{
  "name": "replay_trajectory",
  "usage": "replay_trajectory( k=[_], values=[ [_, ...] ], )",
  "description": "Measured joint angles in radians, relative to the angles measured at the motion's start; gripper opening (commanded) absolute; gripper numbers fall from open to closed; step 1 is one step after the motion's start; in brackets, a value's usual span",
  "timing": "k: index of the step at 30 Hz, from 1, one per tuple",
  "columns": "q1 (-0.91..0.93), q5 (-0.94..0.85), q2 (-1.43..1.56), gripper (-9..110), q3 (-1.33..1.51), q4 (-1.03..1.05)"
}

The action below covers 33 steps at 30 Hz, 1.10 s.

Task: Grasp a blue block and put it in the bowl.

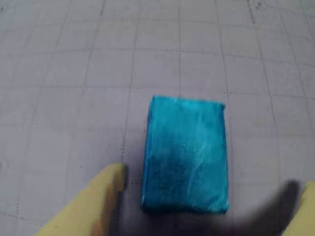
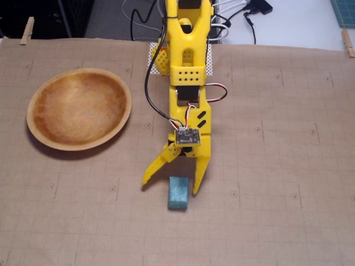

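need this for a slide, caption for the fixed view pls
Yellow arm's open end effector straddles the blue block on the gridded mat; the wooden bowl sits empty, upper left.

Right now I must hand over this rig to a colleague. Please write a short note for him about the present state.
Gripper: open, empty, fingers on either side of the blue block, not touching it in the wrist view.
Blue block: lies flat on the table mat, not yet grasped.
Bowl: empty, up and left of the arm in the fixed view.
Done: approach.
Left: close, lift, carry to the bowl, release.
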Motion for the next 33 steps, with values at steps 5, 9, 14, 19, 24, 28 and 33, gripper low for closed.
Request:
replay_trajectory(
  k=[5,9,14,19,24,28,33],
  values=[
    [0.002,0.002,-0.038,46,-0.037,-0.012],
    [0.002,0.002,-0.048,45,-0.054,-0.012],
    [0.002,0.002,-0.049,45,-0.054,-0.012],
    [0.002,0.002,-0.066,45,-0.066,-0.018],
    [0.002,0.002,-0.08,35,-0.086,-0.018],
    [0.002,0.002,-0.08,24,-0.086,-0.018],
    [0.009,-0.006,-0.08,16,-0.087,-0.02]
  ],
)
